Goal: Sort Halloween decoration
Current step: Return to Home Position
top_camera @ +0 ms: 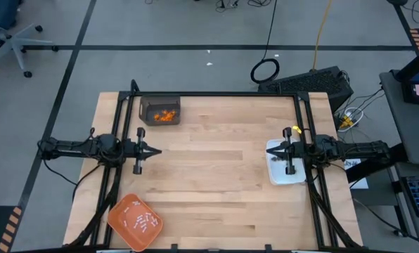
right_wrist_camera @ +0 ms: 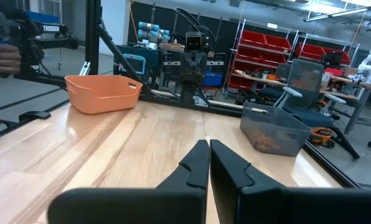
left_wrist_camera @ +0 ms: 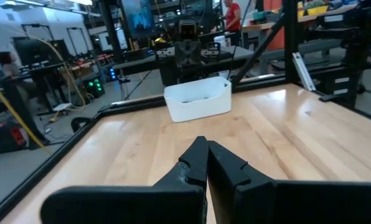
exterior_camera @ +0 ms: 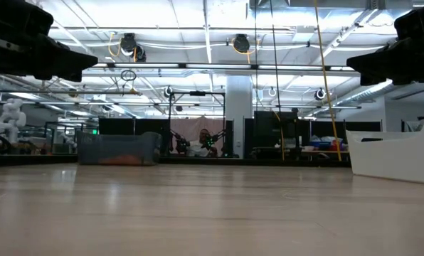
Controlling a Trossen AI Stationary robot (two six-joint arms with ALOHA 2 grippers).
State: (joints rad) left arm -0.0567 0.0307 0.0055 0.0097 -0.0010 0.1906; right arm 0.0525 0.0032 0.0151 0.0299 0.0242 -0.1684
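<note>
Orange bits (top_camera: 166,116) lie in a grey bin (top_camera: 159,111) at the table's far left. Small white sticks (top_camera: 140,221) lie in an orange tray (top_camera: 134,222) at the near left. A white rectangular dish (top_camera: 285,172) stands at the right; what is in it does not show. My left gripper (top_camera: 157,150) hovers level over the table's left side, shut and holding nothing. My right gripper (top_camera: 269,150) hovers level above the white dish's far part, also shut and holding nothing. The two point at each other across the table.
Bare wooden tabletop (top_camera: 216,161) stretches between the two grippers. A black frame (top_camera: 216,95) runs along the table's edges. From the low view the grey bin (exterior_camera: 118,149) stands at the back left and the white dish (exterior_camera: 397,155) at the right.
</note>
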